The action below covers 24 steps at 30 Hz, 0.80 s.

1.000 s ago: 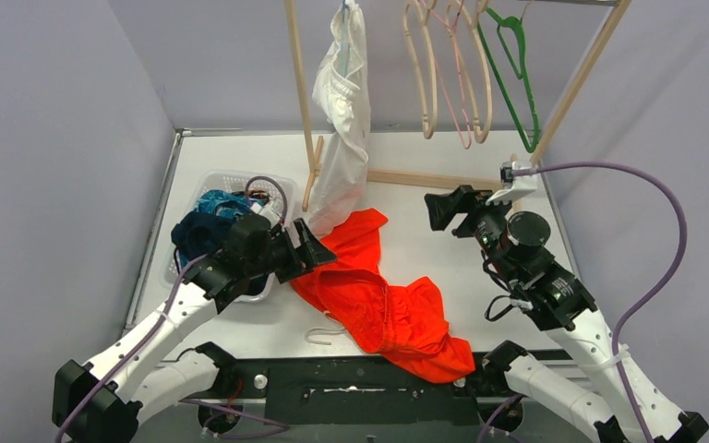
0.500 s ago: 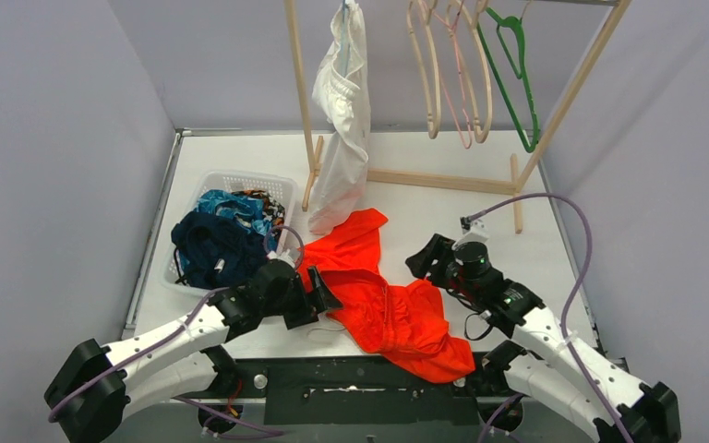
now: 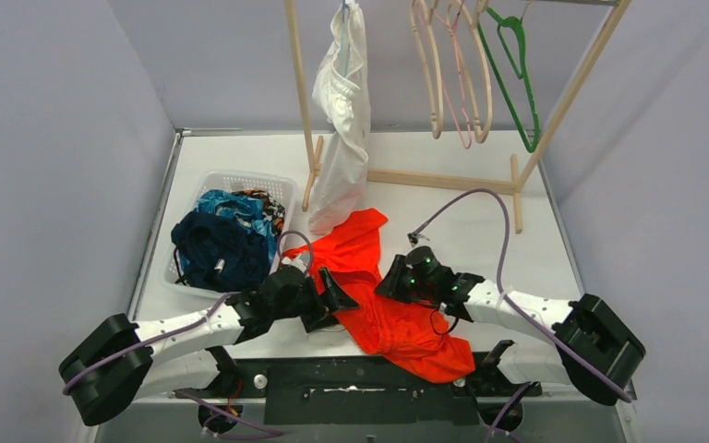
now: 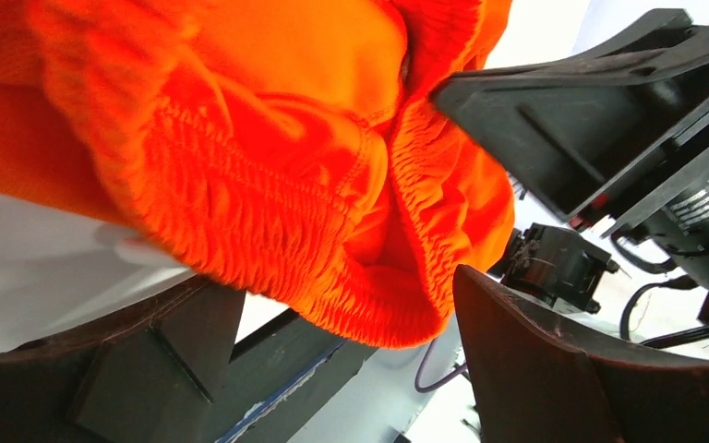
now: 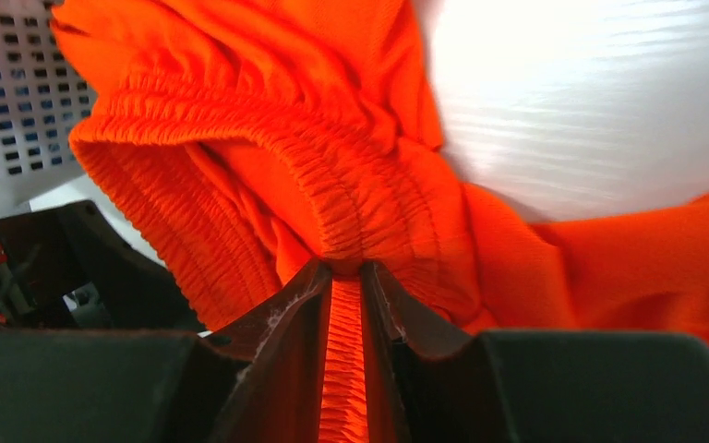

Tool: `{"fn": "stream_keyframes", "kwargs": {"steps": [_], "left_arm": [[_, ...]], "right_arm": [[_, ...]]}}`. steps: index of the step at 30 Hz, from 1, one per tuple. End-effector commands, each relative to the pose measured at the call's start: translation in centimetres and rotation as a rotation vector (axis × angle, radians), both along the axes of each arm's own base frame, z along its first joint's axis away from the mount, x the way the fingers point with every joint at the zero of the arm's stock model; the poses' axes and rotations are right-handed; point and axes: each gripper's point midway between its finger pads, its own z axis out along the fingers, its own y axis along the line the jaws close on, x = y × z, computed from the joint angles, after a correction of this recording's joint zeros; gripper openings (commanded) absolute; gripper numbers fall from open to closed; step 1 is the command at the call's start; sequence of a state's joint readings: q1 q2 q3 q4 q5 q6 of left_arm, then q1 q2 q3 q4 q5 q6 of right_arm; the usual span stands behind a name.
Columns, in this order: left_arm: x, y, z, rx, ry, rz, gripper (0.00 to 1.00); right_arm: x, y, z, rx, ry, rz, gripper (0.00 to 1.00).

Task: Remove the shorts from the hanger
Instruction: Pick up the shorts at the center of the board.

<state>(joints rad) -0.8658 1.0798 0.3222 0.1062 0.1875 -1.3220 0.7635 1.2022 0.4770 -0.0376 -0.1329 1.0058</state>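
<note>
The orange shorts lie crumpled on the white table near its front edge, between the two arms and still on a hanger. The right gripper has its fingers pressed together on the gathered elastic waistband – a narrow fold of orange cloth is pinched between them. The left gripper sits low at the left side of the same shorts with its fingers spread wide; a bunched part of the waistband lies in the gap between them, and they are not squeezing it.

The white shorts hang from a hanger on the wooden rack at the back, their lower end reaching down to just above the far end of the orange pair. Further right on the rail hang a few pale bare hangers and a green hanger.

A white basket stands on the left of the table – the navy shorts, the teal shorts and a bit of the camouflage shorts are piled in it
</note>
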Motion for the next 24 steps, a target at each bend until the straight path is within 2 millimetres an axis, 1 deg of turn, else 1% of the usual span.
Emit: {"fn": "stream_keyframes", "kwargs": {"steps": [1, 4, 5, 7, 8, 11, 13, 16, 18, 20, 22, 24], "left_arm": [[1.2, -2.4, 2.5, -0.128, -0.069, -0.009, 0.83], [1.8, -2.9, 2.7, -0.133, -0.088, -0.002, 0.83], [2.0, -3.0, 2.8, -0.131, -0.093, 0.002, 0.83], [2.3, -3.0, 2.7, -0.123, -0.096, 0.006, 0.83], [2.3, -3.0, 2.6, -0.117, -0.094, 0.007, 0.83], [2.2, -2.7, 1.8, -0.09, -0.079, 0.015, 0.83], [2.1, -2.5, 1.5, -0.086, -0.072, 0.02, 0.83], [2.2, -2.5, 1.7, -0.086, -0.079, 0.021, 0.83], [2.4, -2.5, 1.8, -0.082, -0.084, 0.024, 0.83], [2.6, -2.7, 2.0, -0.078, -0.091, 0.023, 0.83], [2.7, -2.8, 2.1, -0.072, -0.098, 0.017, 0.83], [2.9, -2.9, 2.2, -0.065, -0.104, 0.014, 0.83]], "right_arm": [[0.6, 3.9, 2.2, 0.092, -0.061, 0.066, 0.19], [0.0, 5.1, 1.9, 0.125, -0.054, 0.105, 0.17], [0.0, 5.2, 1.8, 0.129, -0.051, 0.107, 0.14], [0.0, 4.8, 1.7, 0.122, -0.055, 0.085, 0.13], [0.2, 4.5, 1.9, 0.12, -0.065, 0.066, 0.13], [0.5, 3.9, 3.6, 0.132, -0.123, 0.05, 0.13], [0.8, 3.0, 4.6, 0.105, -0.152, 0.031, 0.14], [1.4, 0.4, 5.3, 0.036, -0.19, -0.065, 0.19], [2.0, -1.8, 5.1, -0.022, -0.211, -0.162, 0.21], [2.2, -3.3, 4.6, -0.055, -0.214, -0.206, 0.21], [2.5, -4.1, 3.6, -0.076, -0.192, -0.227, 0.21], [2.6, -4.0, 2.6, -0.071, -0.156, -0.205, 0.2]]}}
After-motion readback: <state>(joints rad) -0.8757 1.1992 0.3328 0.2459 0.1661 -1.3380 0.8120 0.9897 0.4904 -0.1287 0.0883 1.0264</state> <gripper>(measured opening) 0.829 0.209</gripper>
